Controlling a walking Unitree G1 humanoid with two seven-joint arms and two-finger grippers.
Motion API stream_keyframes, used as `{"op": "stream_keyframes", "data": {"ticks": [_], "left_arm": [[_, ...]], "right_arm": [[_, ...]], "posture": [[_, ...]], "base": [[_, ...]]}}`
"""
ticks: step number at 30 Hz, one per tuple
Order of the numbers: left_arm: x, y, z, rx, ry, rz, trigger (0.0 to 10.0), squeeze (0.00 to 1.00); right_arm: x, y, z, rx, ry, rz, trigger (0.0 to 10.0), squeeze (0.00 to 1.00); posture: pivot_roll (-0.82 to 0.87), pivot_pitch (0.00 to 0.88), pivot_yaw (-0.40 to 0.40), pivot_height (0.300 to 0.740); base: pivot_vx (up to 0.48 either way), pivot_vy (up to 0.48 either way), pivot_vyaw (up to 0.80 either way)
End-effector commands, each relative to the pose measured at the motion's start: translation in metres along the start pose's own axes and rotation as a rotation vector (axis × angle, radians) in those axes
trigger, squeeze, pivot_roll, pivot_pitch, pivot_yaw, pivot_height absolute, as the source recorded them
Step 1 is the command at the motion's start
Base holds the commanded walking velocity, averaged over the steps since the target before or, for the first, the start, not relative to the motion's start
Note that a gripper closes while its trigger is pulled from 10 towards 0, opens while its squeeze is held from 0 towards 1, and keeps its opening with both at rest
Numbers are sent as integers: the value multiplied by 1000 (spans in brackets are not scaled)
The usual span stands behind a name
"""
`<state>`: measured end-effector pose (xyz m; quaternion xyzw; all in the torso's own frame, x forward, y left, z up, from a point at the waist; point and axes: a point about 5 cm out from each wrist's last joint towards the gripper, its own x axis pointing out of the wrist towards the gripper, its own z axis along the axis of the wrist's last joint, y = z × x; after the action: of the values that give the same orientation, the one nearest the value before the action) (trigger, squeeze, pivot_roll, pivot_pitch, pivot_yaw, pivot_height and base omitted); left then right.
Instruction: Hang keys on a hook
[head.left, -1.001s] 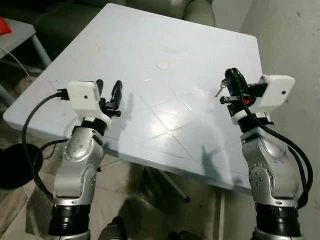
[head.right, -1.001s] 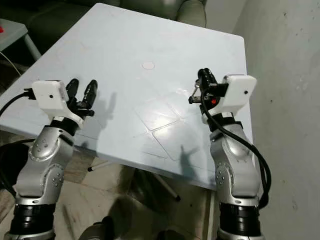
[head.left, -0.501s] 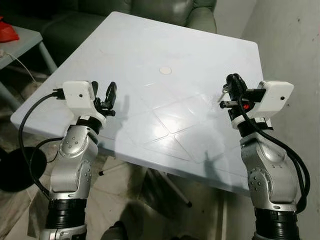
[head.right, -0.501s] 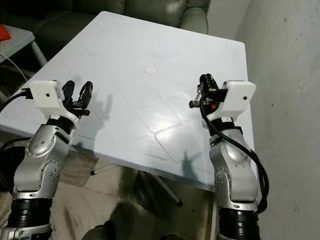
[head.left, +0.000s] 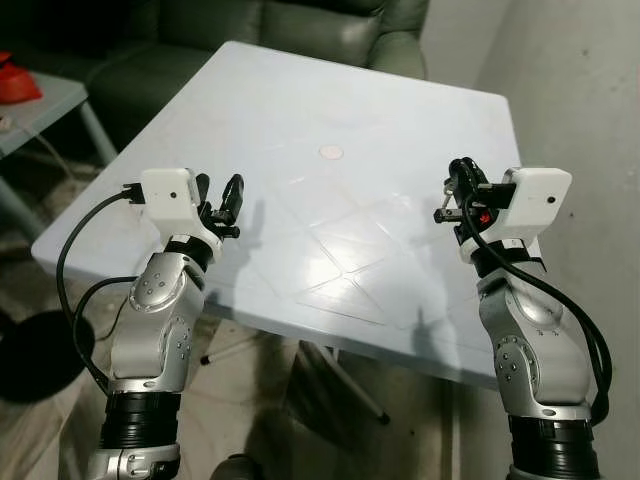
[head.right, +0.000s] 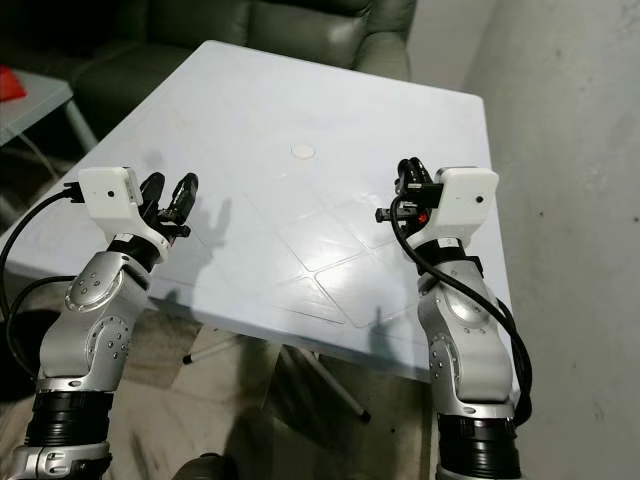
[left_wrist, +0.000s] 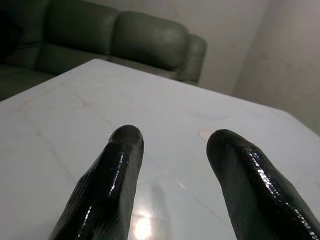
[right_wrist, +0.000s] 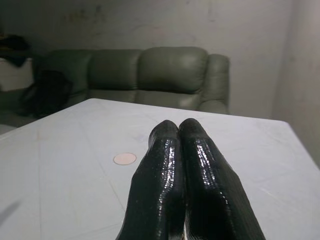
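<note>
My two claws raised over the pale counter, keys in the right one.

My right claw has its fingers pressed together, pinching one small bunch of keys above the counter's right side. My left claw is spread and empty over the near left edge. The counter carries one round cap mid-surface. One green sofa stands beyond its far edge.
</note>
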<state>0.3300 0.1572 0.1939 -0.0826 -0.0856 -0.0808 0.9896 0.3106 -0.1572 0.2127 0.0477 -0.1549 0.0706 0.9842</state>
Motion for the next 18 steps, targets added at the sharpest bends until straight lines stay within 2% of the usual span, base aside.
{"op": "stream_keyframes", "data": {"ticks": [1,6,18], "left_arm": [[2,0,-1,-4,6,-4,10000,0],[3,0,0,-14,2,6,10000,0],[2,-2,0,8,-18,-1,10000,0]], "right_arm": [[0,0,-2,0,13,1,10000,0],[1,0,-2,-2,14,4,10000,0],[1,1,-2,-6,20,16,10000,0]], "posture": [[-51,62,-47,740],[-52,56,-50,740],[-52,39,-60,740]], "base": [[0,476,-781],[0,448,-780],[0,0,-776]]}}
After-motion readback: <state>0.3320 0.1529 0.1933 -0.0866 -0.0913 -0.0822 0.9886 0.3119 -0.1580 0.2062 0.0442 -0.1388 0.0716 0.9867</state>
